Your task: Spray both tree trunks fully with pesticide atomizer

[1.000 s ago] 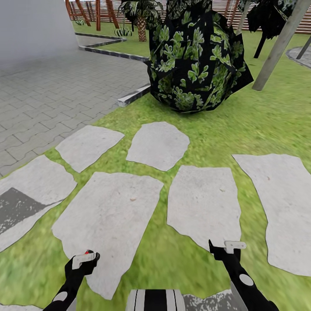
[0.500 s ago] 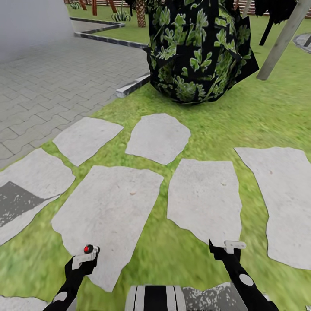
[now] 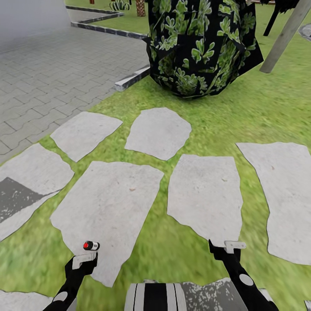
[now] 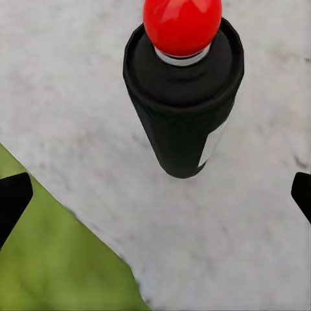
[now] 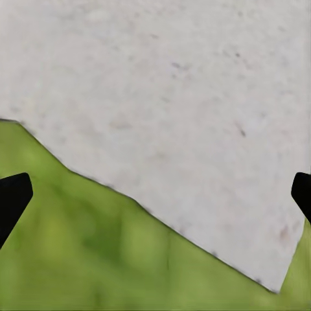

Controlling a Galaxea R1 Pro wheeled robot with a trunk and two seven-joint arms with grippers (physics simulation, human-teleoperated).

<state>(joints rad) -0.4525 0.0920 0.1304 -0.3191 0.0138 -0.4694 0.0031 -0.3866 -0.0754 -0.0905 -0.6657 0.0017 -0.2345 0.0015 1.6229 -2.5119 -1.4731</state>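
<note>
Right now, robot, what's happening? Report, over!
Left gripper open, right gripper open, both empty. Pesticide atomizer standing on a stepping stone, just ahead of left gripper. Nothing between them. Dark bush farther ahead.

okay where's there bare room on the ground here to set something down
The stepping stone ahead of the right gripper is bare, as is the stone below the dark bush. The large stone is bare except its near edge, where the atomizer stands by the left gripper.

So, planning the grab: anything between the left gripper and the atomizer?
Nothing: in the left wrist view only bare stepping stone separates the open left gripper from the upright atomizer.
</note>
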